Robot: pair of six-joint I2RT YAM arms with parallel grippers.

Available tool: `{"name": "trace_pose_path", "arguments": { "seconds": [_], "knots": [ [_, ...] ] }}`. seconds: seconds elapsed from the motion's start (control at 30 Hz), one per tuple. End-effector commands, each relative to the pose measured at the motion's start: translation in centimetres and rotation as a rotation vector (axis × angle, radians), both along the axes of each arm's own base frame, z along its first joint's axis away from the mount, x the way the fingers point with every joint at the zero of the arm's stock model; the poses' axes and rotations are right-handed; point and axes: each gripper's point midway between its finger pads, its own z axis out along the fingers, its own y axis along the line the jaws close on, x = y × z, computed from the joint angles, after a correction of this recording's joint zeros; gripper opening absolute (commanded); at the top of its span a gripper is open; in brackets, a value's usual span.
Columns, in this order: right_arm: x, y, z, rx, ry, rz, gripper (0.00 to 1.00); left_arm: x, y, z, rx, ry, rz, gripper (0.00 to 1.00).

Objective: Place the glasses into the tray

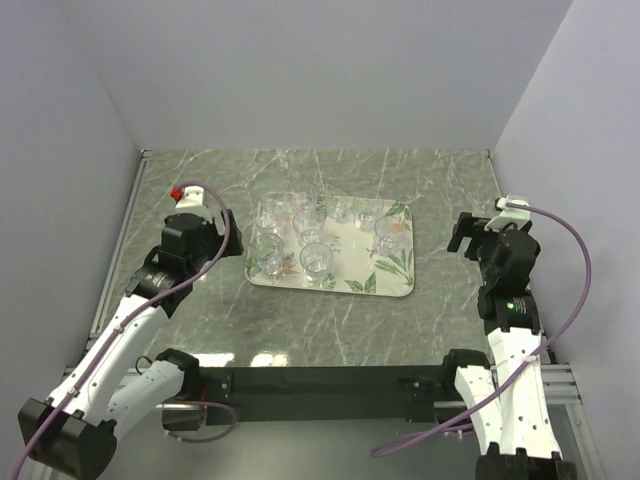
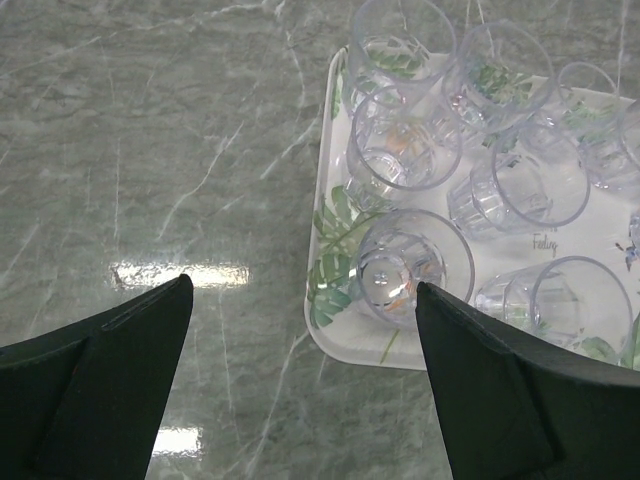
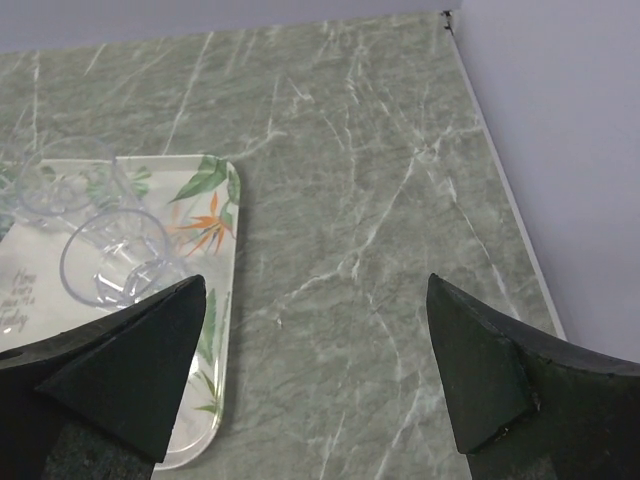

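The tray (image 1: 340, 288), cream with green leaves and orange flowers, lies in the middle of the marble table. Several clear glasses (image 1: 316, 258) stand upright inside it. My left gripper (image 1: 212, 232) hovers just left of the tray, open and empty. In the left wrist view its fingertips (image 2: 300, 300) frame the tray's near-left corner (image 2: 330, 330) and the closest glass (image 2: 410, 265). My right gripper (image 1: 465, 238) is off the tray's right edge, open and empty. The right wrist view shows bare marble between its tips (image 3: 316, 285), with the tray's edge (image 3: 225, 260) and two glasses (image 3: 115, 255) to the left.
Grey walls enclose the table on the left, back and right. A metal edge strip (image 1: 125, 230) runs along the left side. A black rail (image 1: 320, 382) crosses the near edge between the arm bases. Grey marble (image 1: 320, 175) shows behind the tray.
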Motion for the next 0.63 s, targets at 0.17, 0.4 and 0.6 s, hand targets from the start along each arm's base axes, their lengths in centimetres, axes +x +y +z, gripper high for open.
{"name": "trace_pose_path", "arguments": {
  "seconds": [0.17,0.4,0.6],
  "knots": [
    [0.6,-2.3,2.1,0.096,-0.085,-0.184,0.98,-0.4,0.6,2.9,-0.045,-0.091,0.031,0.99],
    [0.6,-3.0,2.1,0.089,-0.077,-0.218,0.98,-0.6,0.9,3.4,-0.05,-0.114,0.046,0.99],
    [0.9,-2.5,1.5,0.037,-0.047,-0.161,1.0,-0.4,0.9,3.3,-0.047,-0.115,0.048,0.99]
  ]
}}
